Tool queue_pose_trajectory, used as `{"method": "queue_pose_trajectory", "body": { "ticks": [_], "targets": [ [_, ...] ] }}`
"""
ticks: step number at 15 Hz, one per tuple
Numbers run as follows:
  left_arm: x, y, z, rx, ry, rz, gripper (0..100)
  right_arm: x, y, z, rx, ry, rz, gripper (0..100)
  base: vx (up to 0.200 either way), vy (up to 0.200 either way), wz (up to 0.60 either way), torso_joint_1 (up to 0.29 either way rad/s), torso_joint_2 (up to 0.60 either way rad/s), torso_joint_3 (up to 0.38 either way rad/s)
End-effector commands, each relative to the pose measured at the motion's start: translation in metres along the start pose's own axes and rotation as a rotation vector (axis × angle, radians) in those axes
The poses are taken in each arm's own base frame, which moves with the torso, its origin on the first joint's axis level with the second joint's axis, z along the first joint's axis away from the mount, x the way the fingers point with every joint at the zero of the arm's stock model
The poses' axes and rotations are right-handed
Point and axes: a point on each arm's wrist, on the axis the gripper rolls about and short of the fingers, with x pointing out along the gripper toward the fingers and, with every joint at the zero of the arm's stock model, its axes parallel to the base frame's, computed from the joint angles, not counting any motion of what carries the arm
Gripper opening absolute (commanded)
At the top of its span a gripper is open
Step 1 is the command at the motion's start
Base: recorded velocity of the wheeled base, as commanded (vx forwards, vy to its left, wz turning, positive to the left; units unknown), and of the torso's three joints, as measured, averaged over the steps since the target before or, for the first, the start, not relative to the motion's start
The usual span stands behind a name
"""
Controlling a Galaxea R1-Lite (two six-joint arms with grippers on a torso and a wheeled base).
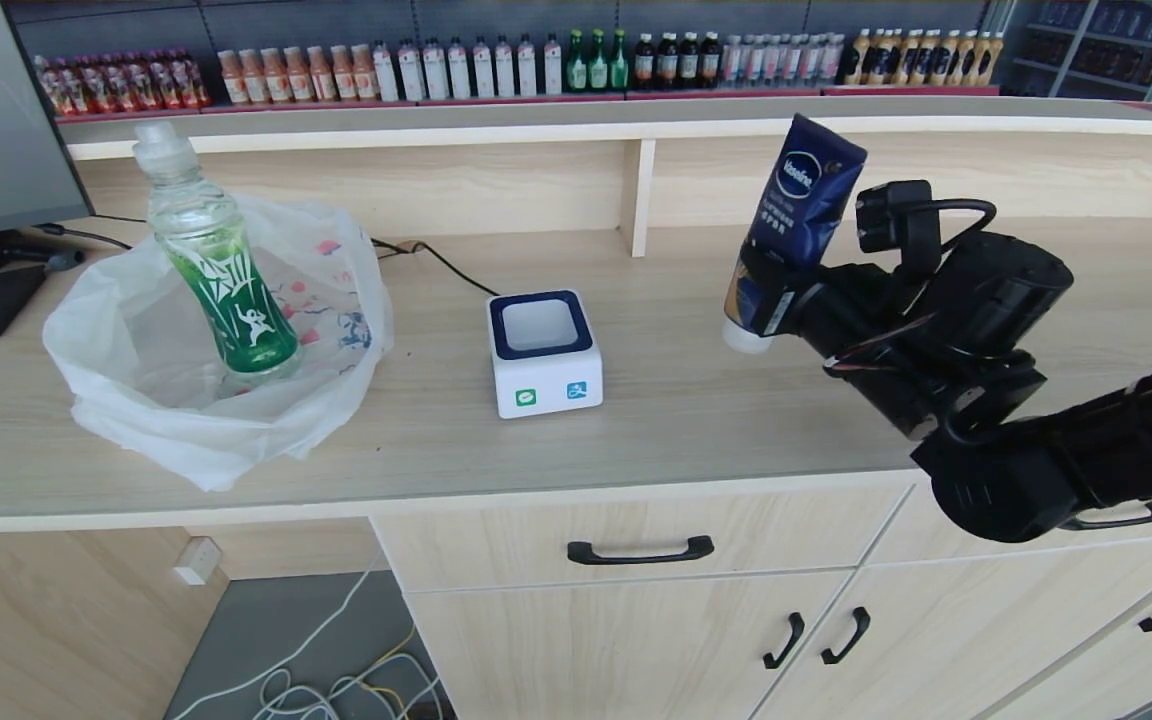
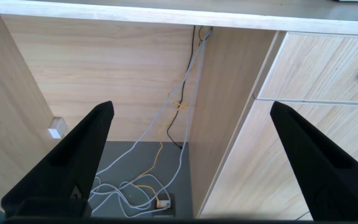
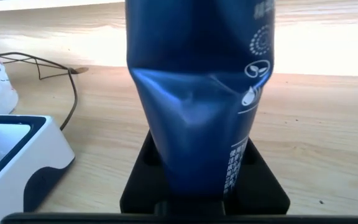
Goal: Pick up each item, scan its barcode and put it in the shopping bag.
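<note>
In the right gripper (image 1: 784, 305), the tube (image 1: 801, 200) stands near-upright, cap down.

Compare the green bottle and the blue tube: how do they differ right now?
The green bottle stands in the shopping bag; the blue tube is held above the counter in the right claw. The green bottle is clear, cap up; the blue tube is opaque, white cap down and dented at the grip. Both tilt slightly.
</note>
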Motion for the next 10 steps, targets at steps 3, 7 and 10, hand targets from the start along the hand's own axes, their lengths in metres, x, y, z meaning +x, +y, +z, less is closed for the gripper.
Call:
{"method": "queue_pose_trajectory", "body": {
  "ticks": [3,7,10],
  "targets": [
    [0.000,0.000,0.000,-0.001,0.000,0.000,100,-0.017,0.000,0.046,-0.051,-0.096,-0.002,0,0.000,0.000,0.00,0.000,0.00,0.000],
    [0.000,0.000,0.000,-0.001,0.000,-0.001,100,-0.043,0.003,0.089,-0.078,-0.116,0.007,0,0.000,0.000,0.00,0.000,0.00,0.000],
    [0.000,0.000,0.000,-0.001,0.000,0.000,100,-0.080,0.001,0.099,-0.078,-0.105,0.008,0,0.000,0.000,0.00,0.000,0.00,0.000]
  ]
}}
